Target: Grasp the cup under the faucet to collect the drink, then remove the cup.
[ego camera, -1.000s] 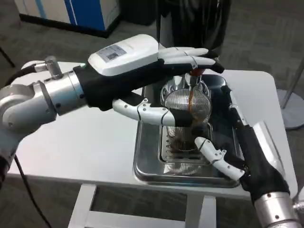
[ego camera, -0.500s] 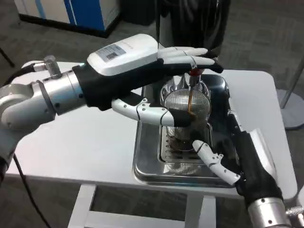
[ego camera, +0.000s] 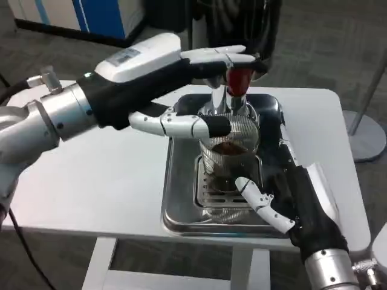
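1. Two hands work at the metal tray (ego camera: 181,199) on the white table (ego camera: 109,181), and each has its own job.
2. The cup (ego camera: 230,158), a ribbed clear glass, stands on the tray's drain grille directly beneath the faucet (ego camera: 237,81), so that whatever falls from the spout lands inside it. Dark drink already lies in the cup.
3. The left hand (ego camera: 181,90) reaches across from the left at faucet height. Its upper fingers lie flat over the red tap handle, apparently to work the tap, while its thumb stretches out lower down, level with the cup's rim. It grips nothing firmly, as far as can be seen (the contact at the handle is partly hidden).
4. The right hand (ego camera: 284,193) comes up from the lower right with its palm open, a gap away from the cup's right side. Its white thumb points toward the cup near the base; the fingers stretch out along the tray's right side, clear of the glass, so the cup is not grasped yet. This open hand waits beside the cup, ready to grasp it for lifting away.
5. No stream shows between spout and cup, which suggests that filling is ending and removal comes next.
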Robot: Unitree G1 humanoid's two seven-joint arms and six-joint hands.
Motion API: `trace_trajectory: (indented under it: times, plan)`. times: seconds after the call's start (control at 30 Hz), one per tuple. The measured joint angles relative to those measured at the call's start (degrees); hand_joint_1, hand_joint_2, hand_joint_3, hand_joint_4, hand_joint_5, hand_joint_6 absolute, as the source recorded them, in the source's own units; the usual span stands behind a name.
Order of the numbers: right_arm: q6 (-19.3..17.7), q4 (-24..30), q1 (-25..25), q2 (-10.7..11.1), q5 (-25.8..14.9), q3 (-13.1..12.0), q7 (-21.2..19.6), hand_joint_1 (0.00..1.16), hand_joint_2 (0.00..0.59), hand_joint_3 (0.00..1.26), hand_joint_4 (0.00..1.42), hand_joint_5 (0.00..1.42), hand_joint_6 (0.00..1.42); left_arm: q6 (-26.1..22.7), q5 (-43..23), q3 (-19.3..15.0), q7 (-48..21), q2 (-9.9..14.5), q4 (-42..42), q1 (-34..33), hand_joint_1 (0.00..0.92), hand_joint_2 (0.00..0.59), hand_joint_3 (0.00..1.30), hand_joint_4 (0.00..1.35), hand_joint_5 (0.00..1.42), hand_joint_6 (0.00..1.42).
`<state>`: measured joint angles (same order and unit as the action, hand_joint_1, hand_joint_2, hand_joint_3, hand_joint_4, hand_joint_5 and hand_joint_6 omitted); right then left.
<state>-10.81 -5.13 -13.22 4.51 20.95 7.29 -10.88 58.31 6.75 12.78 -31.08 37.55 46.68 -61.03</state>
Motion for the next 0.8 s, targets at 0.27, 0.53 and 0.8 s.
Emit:
trace_trajectory:
  times: [0.27, 0.53, 0.8]
  plan:
    - [0.0, 0.0, 0.0, -0.1, 0.0, 0.0, 0.0, 0.46, 0.302, 0.0, 0.0, 0.0, 0.0, -2.0, -2.0, -2.6, -2.2, -0.6, 0.7, 0.1, 0.0, 0.153, 0.18, 0.1, 0.12, 0.42]
    - [0.0, 0.1, 0.0, 0.0, 0.0, 0.0, -0.3, 0.46, 0.302, 0.0, 0.0, 0.0, 0.0, -3.2, -8.3, -8.7, -3.2, -1.4, 0.2, 1.1, 0.0, 0.149, 0.22, 0.15, 0.17, 0.48]
    - [0.0, 1.0, 0.0, 0.1, 0.0, -0.1, -0.7, 0.46, 0.302, 0.0, 0.0, 0.0, 0.0, -5.5, -14.5, -15.1, -4.8, 0.5, -6.7, 7.8, 0.0, 0.137, 0.26, 0.23, 0.25, 0.56]
